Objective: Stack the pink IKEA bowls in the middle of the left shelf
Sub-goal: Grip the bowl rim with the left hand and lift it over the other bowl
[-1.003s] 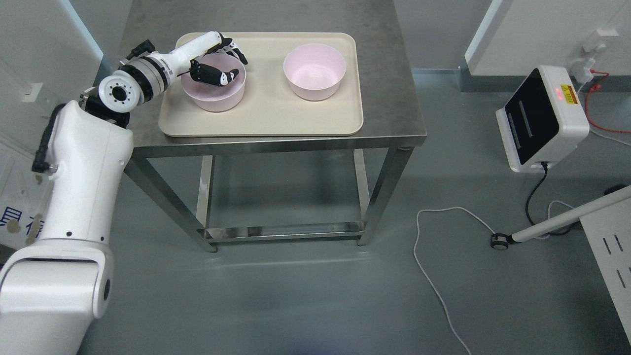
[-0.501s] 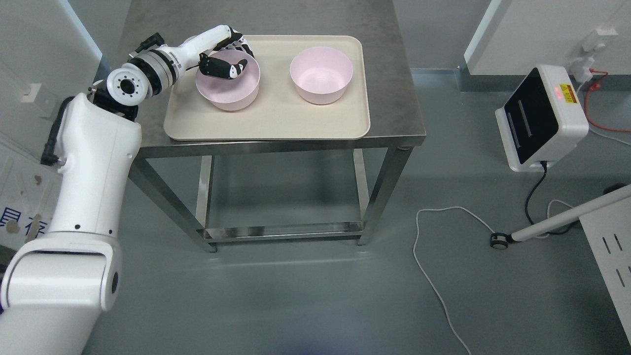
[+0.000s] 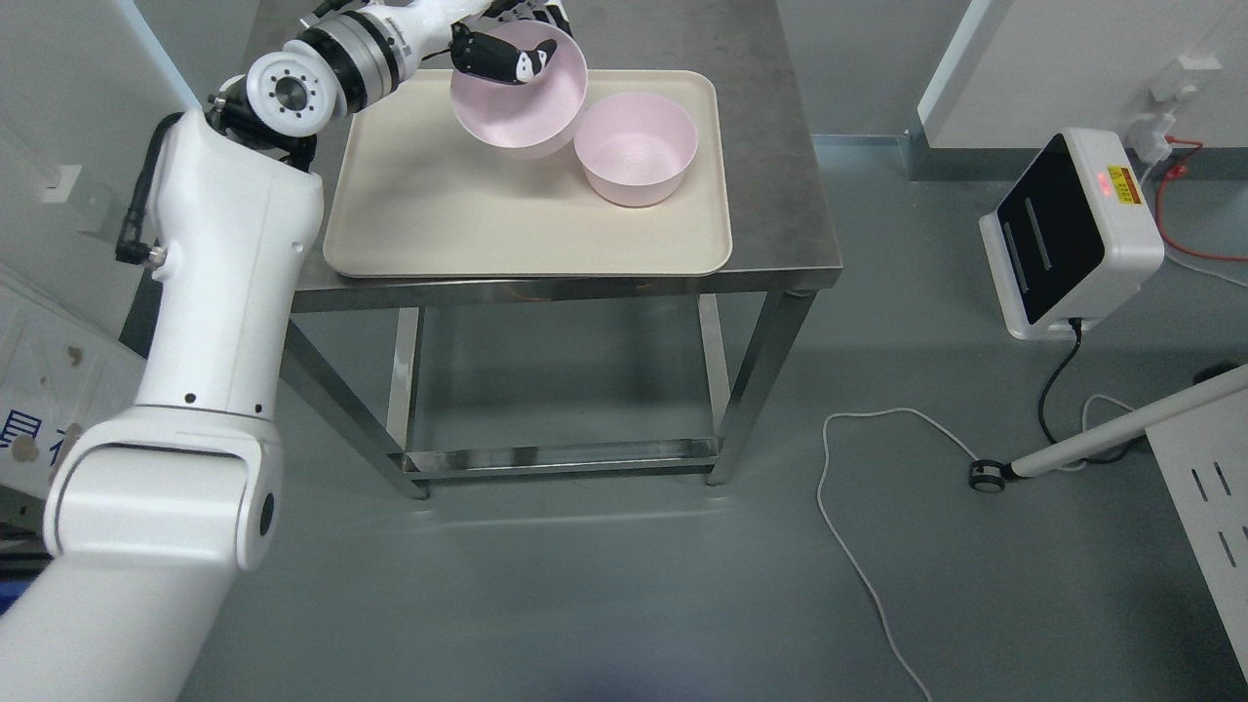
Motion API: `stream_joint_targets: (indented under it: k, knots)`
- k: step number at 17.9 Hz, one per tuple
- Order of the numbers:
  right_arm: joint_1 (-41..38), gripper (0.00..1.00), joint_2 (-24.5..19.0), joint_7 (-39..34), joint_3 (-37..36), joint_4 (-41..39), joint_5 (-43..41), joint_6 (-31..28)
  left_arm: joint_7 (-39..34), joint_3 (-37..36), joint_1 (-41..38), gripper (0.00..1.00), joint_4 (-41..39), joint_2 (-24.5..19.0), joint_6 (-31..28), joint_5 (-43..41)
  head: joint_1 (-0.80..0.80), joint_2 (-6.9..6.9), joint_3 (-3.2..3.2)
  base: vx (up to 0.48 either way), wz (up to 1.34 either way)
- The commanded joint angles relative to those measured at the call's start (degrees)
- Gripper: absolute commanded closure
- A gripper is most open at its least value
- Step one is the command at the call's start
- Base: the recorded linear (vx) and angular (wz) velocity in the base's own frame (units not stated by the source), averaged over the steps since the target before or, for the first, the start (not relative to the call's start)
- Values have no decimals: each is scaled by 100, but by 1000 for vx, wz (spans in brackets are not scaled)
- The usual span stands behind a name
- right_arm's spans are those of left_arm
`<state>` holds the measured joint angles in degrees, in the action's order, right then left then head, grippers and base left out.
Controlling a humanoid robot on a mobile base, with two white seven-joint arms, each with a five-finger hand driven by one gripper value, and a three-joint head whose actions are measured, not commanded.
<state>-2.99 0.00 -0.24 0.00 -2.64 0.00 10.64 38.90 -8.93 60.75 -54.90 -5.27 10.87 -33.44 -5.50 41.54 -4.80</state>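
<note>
My left hand [image 3: 512, 44] is shut on the rim of a pink bowl [image 3: 517, 112], thumb inside and fingers behind the far wall. It holds the bowl tilted in the air above the beige tray [image 3: 429, 214], near the top of the picture. A second pink bowl [image 3: 636, 148] stands upright on the right part of the tray. The held bowl's right edge overlaps the second bowl's left rim in the picture. My right arm does not show.
The tray lies on a steel table [image 3: 770, 195] with an open frame below. A white device with a black screen [image 3: 1068, 234] stands on the floor at right. A white cable [image 3: 858, 546] runs across the floor. A white shelf corner [image 3: 1209, 487] shows at the lower right.
My left hand has lifted the pink bowl off the tray and carried it up and to the right, close to the second bowl. The tray shifted slightly at first.
</note>
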Motion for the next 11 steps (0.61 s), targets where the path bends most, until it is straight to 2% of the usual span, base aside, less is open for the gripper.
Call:
stream_joint_targets:
  k: [1,11]
  knots:
    - [0,0,100,6,-53,0,44,0,-233,-1672,200,98,-144,427,-50,-13,0,0,0,0,0]
    - [0,0,100,6,-53,0,44,0,-787,-1858,305,97,190,427,-59,-31,0,0,0,0,0]
